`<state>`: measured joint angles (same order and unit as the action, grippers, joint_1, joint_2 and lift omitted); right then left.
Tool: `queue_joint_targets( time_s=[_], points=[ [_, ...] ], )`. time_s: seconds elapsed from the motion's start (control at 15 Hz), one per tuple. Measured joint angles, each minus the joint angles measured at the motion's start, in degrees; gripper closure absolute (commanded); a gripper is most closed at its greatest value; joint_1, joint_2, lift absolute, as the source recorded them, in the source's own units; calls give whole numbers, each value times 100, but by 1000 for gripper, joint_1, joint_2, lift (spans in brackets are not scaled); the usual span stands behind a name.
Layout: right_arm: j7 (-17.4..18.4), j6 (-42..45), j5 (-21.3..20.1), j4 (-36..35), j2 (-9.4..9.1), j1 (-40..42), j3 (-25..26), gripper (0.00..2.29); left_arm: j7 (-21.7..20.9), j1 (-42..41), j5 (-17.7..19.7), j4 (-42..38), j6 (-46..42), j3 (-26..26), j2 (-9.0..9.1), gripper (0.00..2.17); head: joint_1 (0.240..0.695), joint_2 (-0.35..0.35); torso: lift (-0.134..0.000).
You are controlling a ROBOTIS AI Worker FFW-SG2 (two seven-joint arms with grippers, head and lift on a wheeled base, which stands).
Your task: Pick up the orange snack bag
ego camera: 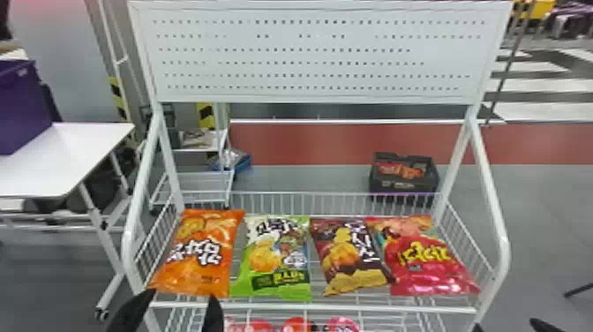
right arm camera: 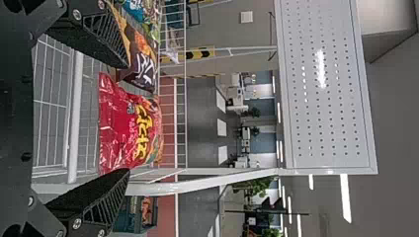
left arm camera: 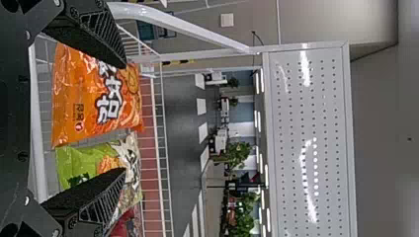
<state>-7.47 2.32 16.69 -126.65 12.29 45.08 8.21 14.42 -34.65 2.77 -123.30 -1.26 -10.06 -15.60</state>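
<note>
At the left end of the wire basket (ego camera: pixel 309 307), the orange snack bag (ego camera: pixel 200 256) is faced by the left hand (ego camera: pixel 182 295), spread wide. Bag edges should be straddled evenly, the green bag (ego camera: pixel 271 260) avoided, the grip closed gently.

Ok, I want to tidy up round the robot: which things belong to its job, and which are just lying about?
For the job:
orange snack bag
wire rack holding it
left gripper, jaws apart

Just lying about:
green bag
brown bag
red bag
dark crate on the floor
</note>
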Motion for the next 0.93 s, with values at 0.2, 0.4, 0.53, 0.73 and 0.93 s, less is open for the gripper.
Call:
queue_joint_targets(
  time_s=[0.2, 0.4, 0.53, 0.73, 0.93],
  points=[
    [0, 0, -14, 0, -21, 8, 4, 147, 0, 414, -2, 191, 297, -199, 16, 151, 499, 0, 0],
    [0, 0, -37, 3, -38, 9, -3, 147, 0, 866, 3, 387, 568, -422, 35, 154, 499, 0, 0],
    [0, 0, -46, 15, -42, 9, -4, 147, 15, 1223, 46, 581, 787, -584, 60, 154, 499, 0, 0],
    [0, 0, -60, 31, -50, 9, -4, 147, 27, 1700, 109, 907, 1041, -742, 140, 154, 499, 0, 0],
    [0, 0, -80, 44, -64, 0, -3, 147, 26, 2216, 156, 1291, 1405, -827, 249, 154, 499, 0, 0]
  ],
)
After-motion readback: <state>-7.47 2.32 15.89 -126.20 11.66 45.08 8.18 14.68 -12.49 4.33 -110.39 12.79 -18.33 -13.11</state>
